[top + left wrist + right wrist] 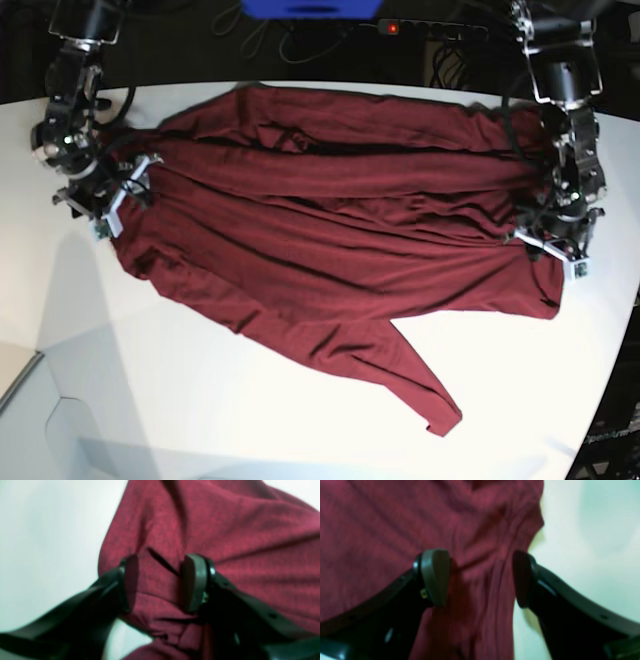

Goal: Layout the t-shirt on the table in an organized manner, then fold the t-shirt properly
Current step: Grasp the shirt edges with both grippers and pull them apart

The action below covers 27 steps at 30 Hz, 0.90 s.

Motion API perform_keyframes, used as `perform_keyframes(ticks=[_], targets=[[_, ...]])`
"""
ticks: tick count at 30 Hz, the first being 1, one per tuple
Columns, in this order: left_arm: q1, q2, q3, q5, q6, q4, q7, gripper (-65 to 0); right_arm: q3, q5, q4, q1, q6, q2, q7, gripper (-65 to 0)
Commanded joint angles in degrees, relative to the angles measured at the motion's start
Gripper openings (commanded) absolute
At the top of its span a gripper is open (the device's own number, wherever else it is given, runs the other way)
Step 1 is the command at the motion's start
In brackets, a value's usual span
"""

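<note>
The dark red t-shirt [330, 230] lies spread and wrinkled across the white table [250, 400], with one long sleeve trailing toward the near right. My left gripper [555, 240] is down at the shirt's right edge. In the left wrist view it [162, 582] stands open, its pads straddling a ridge of fabric [225, 530]. My right gripper [110, 200] is at the shirt's left edge. In its own view it [480, 577] is wide open over a bunched strip of cloth [382, 525], with bare table [595, 542] beside it.
A blue object [310, 8] and a power strip [430, 28] with a red light sit behind the table among cables. The table's curved edge [620, 350] runs down the right. A grey panel [20, 385] shows at the lower left.
</note>
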Motion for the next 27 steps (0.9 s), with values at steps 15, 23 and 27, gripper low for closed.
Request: perform_keyframes(ticks=[15,23,27], targets=[[-3.8,2.1,0.3,0.4,0.2,9.8,-0.9,-36.6,0.0,0.9,10.1,2.7,0.2,-3.3,1.4,-25.6],[-6.9,3.8,0.3,0.6,0.2,-0.8,-1.2,-36.6,0.0,0.9,-1.2,12.2,0.2,-3.8,1.4,-30.2],[-7.5,2.7,-0.1,0.6,0.2,-4.0,-1.3,-36.6,-0.1,0.9,-5.4,12.9,0.2,-3.6,1.4,-38.8]])
